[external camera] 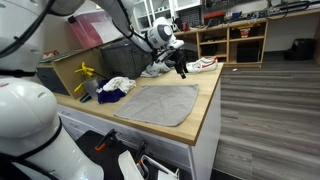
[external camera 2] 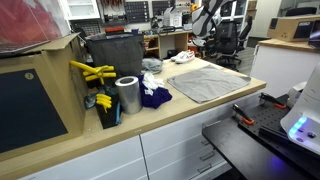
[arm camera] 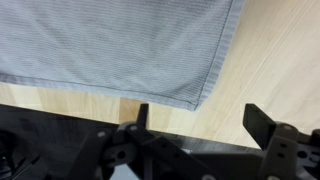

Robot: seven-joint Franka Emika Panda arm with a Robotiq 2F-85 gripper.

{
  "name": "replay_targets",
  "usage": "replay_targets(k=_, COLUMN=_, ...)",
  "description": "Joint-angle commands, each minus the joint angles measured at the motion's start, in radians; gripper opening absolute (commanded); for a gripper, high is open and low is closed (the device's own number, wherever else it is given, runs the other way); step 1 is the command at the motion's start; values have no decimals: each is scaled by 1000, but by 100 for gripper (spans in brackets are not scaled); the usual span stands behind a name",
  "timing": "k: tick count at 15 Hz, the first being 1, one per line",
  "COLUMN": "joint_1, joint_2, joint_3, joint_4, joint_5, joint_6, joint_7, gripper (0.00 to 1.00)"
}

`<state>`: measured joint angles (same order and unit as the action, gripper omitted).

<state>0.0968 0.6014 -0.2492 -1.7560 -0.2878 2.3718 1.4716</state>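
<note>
— How is your tool (arm camera: 200,118) standing?
— Its jaws are gaping wide and gripping nothing; you are hovering it over the desk (arm camera: 275,60).
— And the grey cloth (arm camera: 110,45)?
— It is lying flat on the desk, its corner sitting just beyond your fingertips. A blue rag (external camera 2: 153,97) is lying to its left.

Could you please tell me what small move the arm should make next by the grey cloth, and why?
Probably lower the gripper. Its fingers stand open and empty near the corner of the grey cloth, which lies spread flat on the wooden counter, so a move down onto it could let them grasp it.
</note>
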Motion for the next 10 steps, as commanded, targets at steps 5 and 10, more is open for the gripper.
replay_targets(k=5, joint_1=-7, joint_2=-135, joint_3=54, joint_4=-266, joint_5=26, joint_6=-41, joint_7=-84, gripper=100)
replay_targets(k=10, joint_1=-2, joint_2=-177, joint_3=51, joint_4=-437, joint_5=13, joint_6=-40, joint_7=-67, gripper=68)
